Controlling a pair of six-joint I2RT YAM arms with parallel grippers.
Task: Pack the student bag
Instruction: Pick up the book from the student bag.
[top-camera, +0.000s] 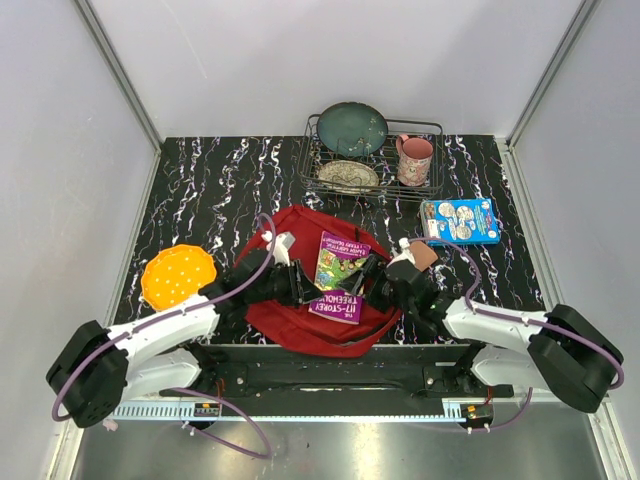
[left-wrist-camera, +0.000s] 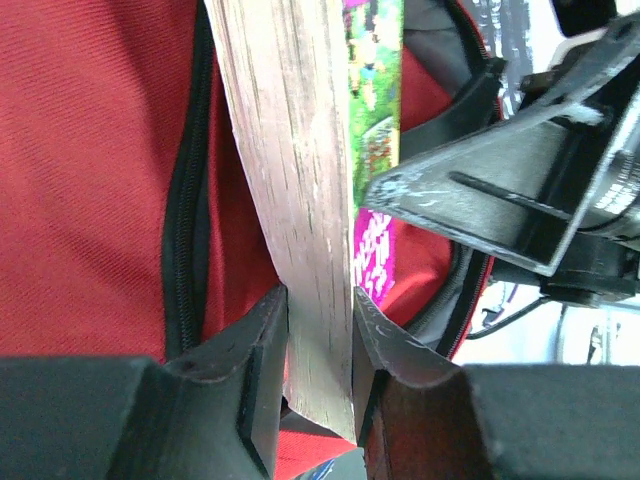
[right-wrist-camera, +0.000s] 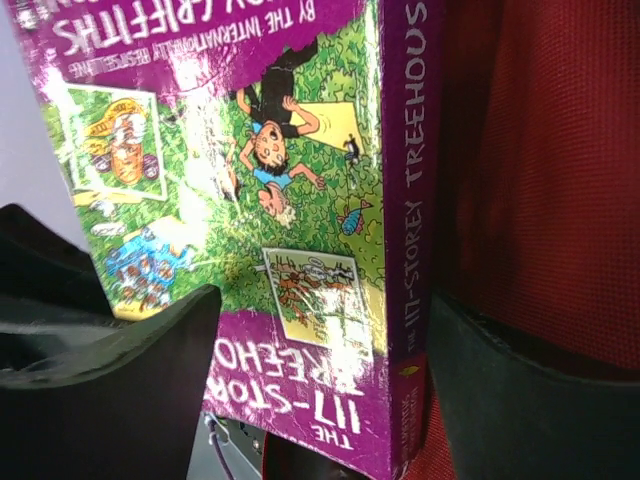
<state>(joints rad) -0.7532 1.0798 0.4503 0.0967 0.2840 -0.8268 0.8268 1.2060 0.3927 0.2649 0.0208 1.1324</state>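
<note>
Left wrist view: the book (left-wrist-camera: 300, 150) is clamped at its page edge by the left gripper (left-wrist-camera: 320, 320), above the student bag (top-camera: 300, 325) lying mid-table near the arm bases. The right gripper (right-wrist-camera: 315, 350) is held with its jaws apart, flanking the book's spine. Both arms are reached low and inward. Packing is judged under way; next, the book must be guided into the zipped opening.

In the top view the left arm (top-camera: 250, 285), the right arm (top-camera: 420, 295) and the book (top-camera: 340, 275) cover the middle of the backpack (top-camera: 300, 322). The print on the blue box (top-camera: 459, 221) at the right is too small for us to read. From the left wrist, the book's page block runs off the top edge, and its lower corner sinks behind the left pincer (left-wrist-camera: 320, 300). From the right wrist, the cover's title is partly hidden by the left finger. We cannot tell whether the right pincer (right-wrist-camera: 322, 305) touches the book.
</note>
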